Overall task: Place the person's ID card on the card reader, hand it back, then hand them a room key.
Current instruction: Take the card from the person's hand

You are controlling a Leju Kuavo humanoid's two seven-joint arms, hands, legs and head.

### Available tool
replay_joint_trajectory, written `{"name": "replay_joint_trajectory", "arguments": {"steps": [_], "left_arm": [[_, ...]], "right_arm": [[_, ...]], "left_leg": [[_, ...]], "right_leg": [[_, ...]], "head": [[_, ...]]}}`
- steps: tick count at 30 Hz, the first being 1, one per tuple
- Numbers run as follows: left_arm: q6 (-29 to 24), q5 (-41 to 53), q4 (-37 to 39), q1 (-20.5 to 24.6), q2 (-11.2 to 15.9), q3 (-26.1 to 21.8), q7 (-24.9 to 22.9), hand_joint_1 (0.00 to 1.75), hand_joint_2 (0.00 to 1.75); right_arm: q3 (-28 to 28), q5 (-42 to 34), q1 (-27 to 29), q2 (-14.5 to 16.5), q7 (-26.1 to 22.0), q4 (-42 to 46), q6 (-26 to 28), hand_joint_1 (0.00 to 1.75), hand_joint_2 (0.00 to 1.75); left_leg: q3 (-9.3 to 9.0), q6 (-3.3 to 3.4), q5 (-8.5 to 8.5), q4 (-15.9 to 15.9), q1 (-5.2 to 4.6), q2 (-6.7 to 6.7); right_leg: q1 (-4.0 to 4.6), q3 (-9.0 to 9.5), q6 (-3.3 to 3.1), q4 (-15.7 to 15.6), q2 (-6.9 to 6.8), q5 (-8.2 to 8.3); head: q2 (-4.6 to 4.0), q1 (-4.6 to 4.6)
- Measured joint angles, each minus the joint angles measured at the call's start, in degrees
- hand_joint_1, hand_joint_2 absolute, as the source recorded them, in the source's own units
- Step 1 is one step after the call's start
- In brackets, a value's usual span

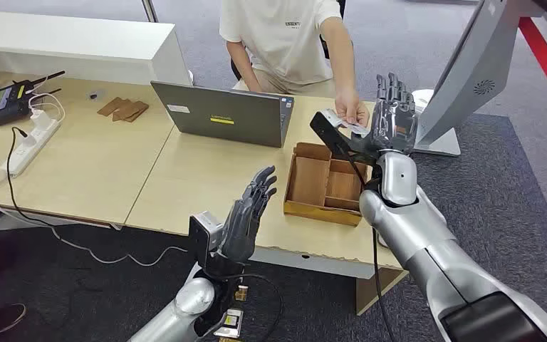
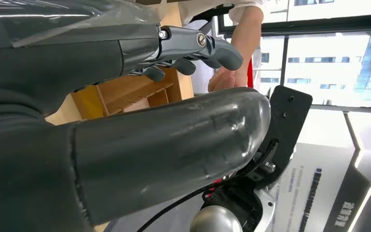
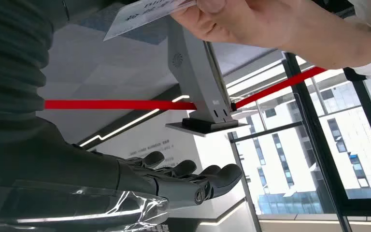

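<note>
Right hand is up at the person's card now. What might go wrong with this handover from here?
1. The right hand is open with fingers straight, while the person's hand pinches the ID card. If they release before the fingers close, the card may drop toward the wooden tray or the floor.
2. Closing could pinch the person's fingers, since they sit right at the card.
3. The tilted screen stand is close beside the right hand; a sideways swing might clip it.

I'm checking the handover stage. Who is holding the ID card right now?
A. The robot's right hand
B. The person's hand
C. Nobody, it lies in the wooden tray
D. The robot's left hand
B: the person's hand pinches the ID card beside the open right hand.
</note>
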State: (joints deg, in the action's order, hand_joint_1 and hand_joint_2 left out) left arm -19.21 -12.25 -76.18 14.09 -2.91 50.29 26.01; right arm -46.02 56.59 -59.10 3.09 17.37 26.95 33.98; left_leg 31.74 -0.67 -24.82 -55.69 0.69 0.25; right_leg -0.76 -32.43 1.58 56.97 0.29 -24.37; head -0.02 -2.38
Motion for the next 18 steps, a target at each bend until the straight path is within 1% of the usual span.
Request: {"name": "replay_joint_trajectory", "arguments": {"steps": [1, 2, 3, 10, 18], "left_arm": [[0.05, 0.00, 0.06, 0.00, 0.00, 0.00, 0.00, 0.00, 0.00], [0.09, 0.01, 0.12, 0.00, -0.01, 0.00, 0.00, 0.00, 0.00], [0.17, 0.03, 0.20, 0.00, -0.01, 0.00, 0.00, 0.00, 0.00], [0.37, 0.08, 0.54, 0.04, -0.38, 0.03, 0.00, 0.00, 0.00], [0.43, 0.08, 0.78, 0.04, -0.55, 0.07, 0.00, 0.00, 0.00]], "right_arm": [[-0.03, -0.07, 0.00, -0.01, -0.04, -0.16, 0.03, 1.45, 1.75], [-0.06, -0.23, 0.00, -0.03, -0.13, -0.29, 0.06, 1.52, 1.75], [-0.11, -0.53, -0.01, -0.05, -0.32, -0.56, 0.12, 1.75, 1.75], [-0.25, -2.73, 0.01, -0.36, -2.17, -1.19, 0.81, 1.75, 1.75], [-0.29, -3.09, 0.00, -0.52, -2.80, -1.42, 1.22, 1.75, 1.75]], "left_leg": [[0.00, 0.00, 0.00, 0.00, 0.00, 0.00], [0.00, 0.00, 0.00, 0.00, 0.00, 0.00], [0.00, 0.00, 0.00, 0.00, 0.00, 0.00], [0.00, 0.00, 0.00, 0.00, 0.00, 0.01], [0.00, 0.00, 0.00, -0.01, 0.00, 0.01]], "right_leg": [[0.00, 0.00, 0.00, 0.00, 0.00, 0.00], [0.00, 0.00, 0.00, 0.00, 0.00, 0.00], [0.00, -0.01, 0.00, 0.00, 0.00, 0.00], [0.00, -0.01, 0.01, 0.00, 0.01, 0.01], [0.00, -0.01, 0.01, 0.00, 0.01, 0.01]], "head": [[0.00, 0.00], [0.00, 0.00], [0.00, 0.00], [0.00, 0.00], [0.00, 0.00]]}}
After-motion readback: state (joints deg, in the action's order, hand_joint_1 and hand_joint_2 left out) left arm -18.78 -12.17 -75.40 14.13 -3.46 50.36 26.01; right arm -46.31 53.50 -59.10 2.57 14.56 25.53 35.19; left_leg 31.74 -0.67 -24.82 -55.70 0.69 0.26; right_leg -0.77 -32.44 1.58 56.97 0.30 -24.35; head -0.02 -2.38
